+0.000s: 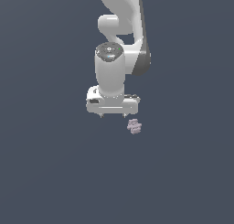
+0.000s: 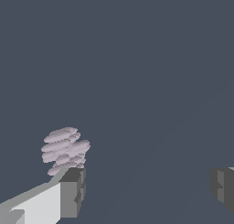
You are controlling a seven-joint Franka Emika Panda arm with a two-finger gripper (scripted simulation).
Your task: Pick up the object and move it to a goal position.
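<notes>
Resting alone on the plain dark grey floor (image 1: pixel 50 173), near the middle of the exterior view: the object (image 1: pixel 134 126), small, pale mauve-grey, built of stacked ridges, lying just below the white gripper (image 1: pixel 113 115) and off towards the exterior view's right, not between the fingers. Spread wide and empty in the wrist view, with the object (image 2: pixel 65 150) just outside one dark fingertip (image 2: pixel 73 191) and well apart from the other. Ridges stacked roughly upright, long axis hard to tell.

Plain dark slate-grey ground (image 1: pixel 45 173).
</notes>
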